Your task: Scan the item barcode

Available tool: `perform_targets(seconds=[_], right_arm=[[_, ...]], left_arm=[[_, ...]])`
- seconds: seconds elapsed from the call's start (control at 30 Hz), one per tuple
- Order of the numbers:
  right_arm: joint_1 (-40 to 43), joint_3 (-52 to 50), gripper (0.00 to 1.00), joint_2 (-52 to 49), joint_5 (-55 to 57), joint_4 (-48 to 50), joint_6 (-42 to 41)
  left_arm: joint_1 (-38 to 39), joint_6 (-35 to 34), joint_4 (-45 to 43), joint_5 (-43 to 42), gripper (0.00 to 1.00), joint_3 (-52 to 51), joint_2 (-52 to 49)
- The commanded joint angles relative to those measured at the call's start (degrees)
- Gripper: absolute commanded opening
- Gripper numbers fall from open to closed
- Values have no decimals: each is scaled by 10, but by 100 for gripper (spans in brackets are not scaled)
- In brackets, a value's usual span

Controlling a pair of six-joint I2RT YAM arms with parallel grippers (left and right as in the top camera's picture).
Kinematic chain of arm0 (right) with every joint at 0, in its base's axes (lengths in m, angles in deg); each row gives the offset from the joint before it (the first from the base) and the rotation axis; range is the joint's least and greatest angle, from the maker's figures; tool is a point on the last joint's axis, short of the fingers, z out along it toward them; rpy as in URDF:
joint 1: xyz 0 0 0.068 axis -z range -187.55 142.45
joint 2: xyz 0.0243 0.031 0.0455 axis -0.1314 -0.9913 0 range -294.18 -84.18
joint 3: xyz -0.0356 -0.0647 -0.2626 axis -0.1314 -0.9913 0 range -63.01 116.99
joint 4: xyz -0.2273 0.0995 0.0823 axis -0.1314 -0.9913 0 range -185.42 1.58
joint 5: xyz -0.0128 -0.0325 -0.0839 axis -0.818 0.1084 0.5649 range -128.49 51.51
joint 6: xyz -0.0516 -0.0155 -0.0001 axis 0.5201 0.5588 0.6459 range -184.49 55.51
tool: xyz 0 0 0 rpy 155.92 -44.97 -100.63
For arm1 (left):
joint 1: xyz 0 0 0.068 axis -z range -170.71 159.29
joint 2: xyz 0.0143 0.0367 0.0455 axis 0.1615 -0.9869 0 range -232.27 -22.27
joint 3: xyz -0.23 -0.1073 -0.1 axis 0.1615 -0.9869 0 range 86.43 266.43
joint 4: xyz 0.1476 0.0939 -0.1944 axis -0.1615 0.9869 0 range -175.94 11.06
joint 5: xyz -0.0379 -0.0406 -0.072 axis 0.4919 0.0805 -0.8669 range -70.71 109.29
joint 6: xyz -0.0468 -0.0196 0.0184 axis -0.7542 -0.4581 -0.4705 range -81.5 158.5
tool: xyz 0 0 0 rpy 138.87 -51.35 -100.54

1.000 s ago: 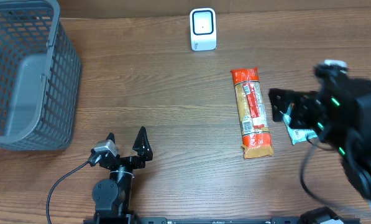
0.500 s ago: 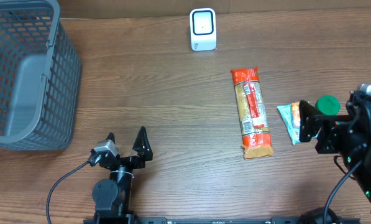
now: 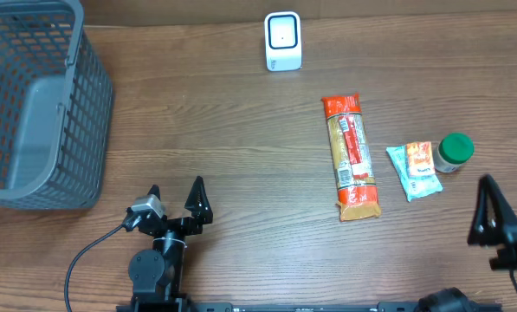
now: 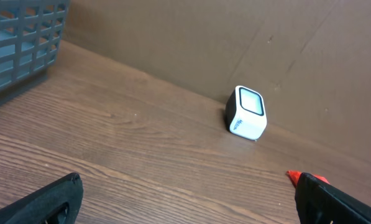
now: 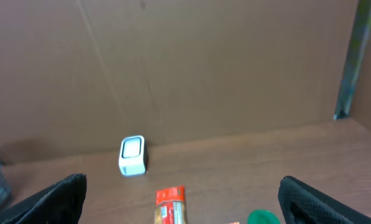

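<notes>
A long red and orange package [image 3: 352, 156] lies lengthwise right of the table's middle, its label facing up. Beside it are a small teal packet [image 3: 416, 169] and a green-lidded jar [image 3: 455, 152]. The white scanner [image 3: 283, 41] stands at the far edge. My left gripper [image 3: 176, 198] rests open near the front edge, well left of the items, holding nothing. My right gripper [image 5: 182, 183] is open and empty, raised at the front right corner; only one finger [image 3: 486, 211] shows from overhead. Its camera looks over the package [image 5: 171, 205] toward the scanner [image 5: 133, 155].
A grey mesh basket [image 3: 33, 104] fills the far left corner. A brown cardboard wall [image 5: 185, 68] backs the table behind the scanner [image 4: 247, 112]. A cable [image 3: 89, 251] trails from the left gripper's wrist camera.
My right arm has pulled back from above the teal packet and jar to the front right corner, uncovering both. The left arm and all the items stayed put.
</notes>
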Motion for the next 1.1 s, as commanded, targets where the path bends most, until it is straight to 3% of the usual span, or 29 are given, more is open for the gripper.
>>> perform_targets(seconds=[0.0, 0.23, 0.37, 0.67, 1.0, 1.07], right_arm=[[10, -68, 100, 68, 9, 37, 6], [49, -237, 100, 180, -26, 187, 6], [79, -363, 100, 244, -73, 340, 6], [94, -574, 100, 242, -163, 650, 6], [94, -698, 100, 242, -197, 675, 6], [94, -697, 100, 243, -197, 627, 6]], left_arm=[[-2, -8, 0, -4, 100, -2, 5], [-2, -8, 0, -4, 100, -2, 5], [-2, -8, 0, -4, 100, -2, 5], [-2, -8, 0, -4, 99, -2, 5], [-2, -8, 0, -4, 100, -2, 5], [-2, -8, 0, -4, 100, -2, 5]])
